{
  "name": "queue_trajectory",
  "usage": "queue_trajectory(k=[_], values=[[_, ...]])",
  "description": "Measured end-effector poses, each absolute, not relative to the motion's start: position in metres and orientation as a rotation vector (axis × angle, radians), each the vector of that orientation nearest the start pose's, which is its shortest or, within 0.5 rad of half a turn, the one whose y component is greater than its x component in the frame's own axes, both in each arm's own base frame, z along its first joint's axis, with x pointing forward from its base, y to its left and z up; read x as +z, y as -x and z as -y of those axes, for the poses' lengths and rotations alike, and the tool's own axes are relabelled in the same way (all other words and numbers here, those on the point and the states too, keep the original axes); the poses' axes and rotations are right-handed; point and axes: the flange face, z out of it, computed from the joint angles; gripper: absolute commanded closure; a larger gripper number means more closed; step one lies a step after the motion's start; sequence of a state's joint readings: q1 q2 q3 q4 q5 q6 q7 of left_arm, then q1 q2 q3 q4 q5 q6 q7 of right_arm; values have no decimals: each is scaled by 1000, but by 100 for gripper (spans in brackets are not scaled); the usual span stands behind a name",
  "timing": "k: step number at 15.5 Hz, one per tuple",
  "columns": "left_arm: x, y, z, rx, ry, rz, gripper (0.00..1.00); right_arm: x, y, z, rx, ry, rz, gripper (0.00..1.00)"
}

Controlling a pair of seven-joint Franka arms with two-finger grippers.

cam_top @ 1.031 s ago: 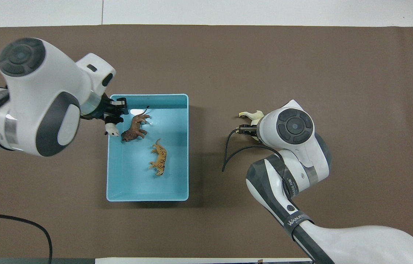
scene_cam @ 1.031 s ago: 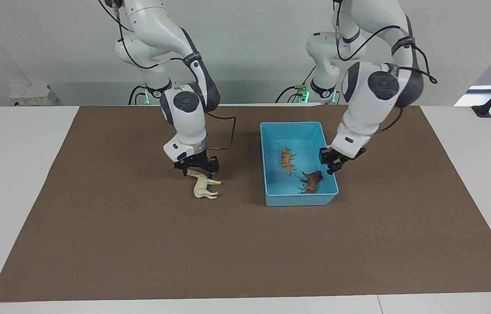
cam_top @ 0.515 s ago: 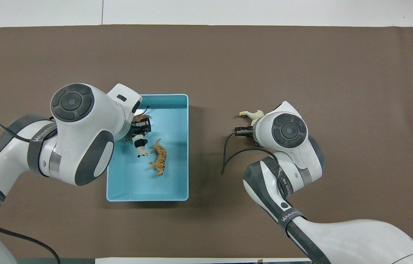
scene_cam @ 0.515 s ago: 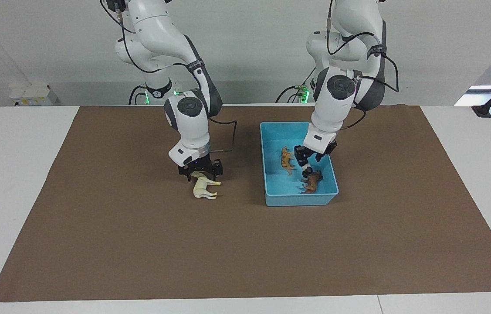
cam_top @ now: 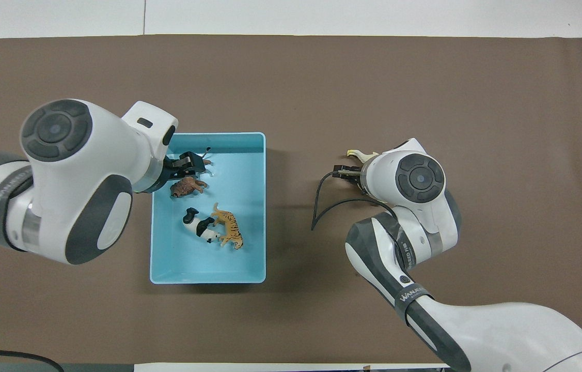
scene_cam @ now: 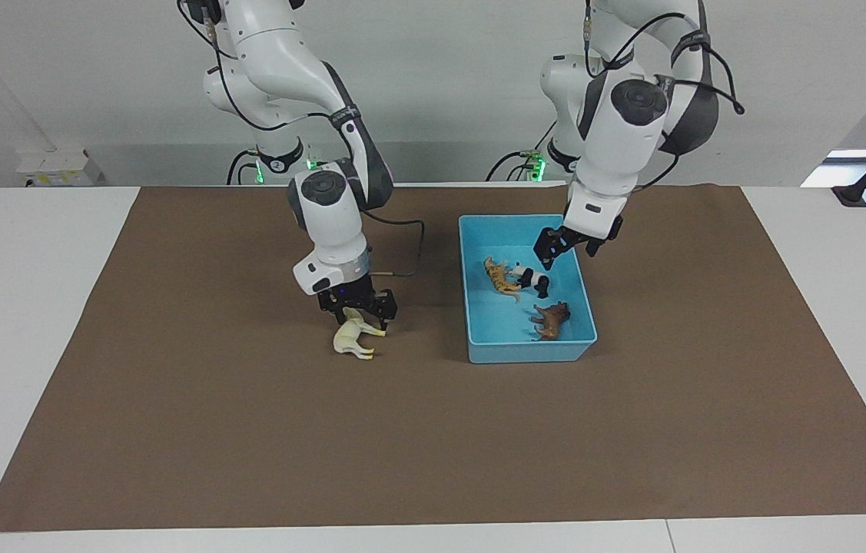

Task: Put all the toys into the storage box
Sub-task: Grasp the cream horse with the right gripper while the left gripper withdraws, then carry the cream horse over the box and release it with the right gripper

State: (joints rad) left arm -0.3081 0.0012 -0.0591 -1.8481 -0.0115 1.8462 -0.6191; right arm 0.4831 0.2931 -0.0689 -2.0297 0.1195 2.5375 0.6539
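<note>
The cream horse (scene_cam: 353,339), light, stiff and slick, suits a mid-body grip; right pincer (scene_cam: 356,309) spread wide over it, left pincer (scene_cam: 565,247) wide, empty.

1. The storage box (scene_cam: 479,342) (cam_top: 207,278) is a light blue rectangular bin with low walls, open at the top, lying flat on the brown mat toward the left arm's end of the table.
2. The tiger (scene_cam: 501,278) (cam_top: 229,231), orange with dark stripes, lies on its side on the box floor.
3. The panda (scene_cam: 531,278) (cam_top: 198,227), black and white, lies on its side touching the tiger.
4. The lion (scene_cam: 552,319) (cam_top: 186,187), brown, lies in the box farther from the robots than the other two, apart from them.
5. The horse (scene_cam: 350,339) (cam_top: 359,155), cream-white, lies on its side on the mat outside the box, toward the right arm's end.
</note>
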Motion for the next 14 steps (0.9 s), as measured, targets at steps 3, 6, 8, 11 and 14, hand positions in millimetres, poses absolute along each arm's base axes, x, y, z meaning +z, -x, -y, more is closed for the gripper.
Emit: queue_trajectory(k=[3,6,8,11,14], values=[[533,-526,182,-8,3132,381,0,325,-576,-240,-242,2902,-554,0],[532,-540,139,-20,3140,306,0,297,-578,-207,-231,2920,-590,0],[534,-554,80,-44,3149,212,0,279,-573,-203,-232,2926,-595,35],[534,-560,20,-57,3153,134,0,264,-572,-208,-262,2921,-582,100],[537,-559,33,-55,3155,81,0,271,-574,-218,-256,2923,-548,100]])
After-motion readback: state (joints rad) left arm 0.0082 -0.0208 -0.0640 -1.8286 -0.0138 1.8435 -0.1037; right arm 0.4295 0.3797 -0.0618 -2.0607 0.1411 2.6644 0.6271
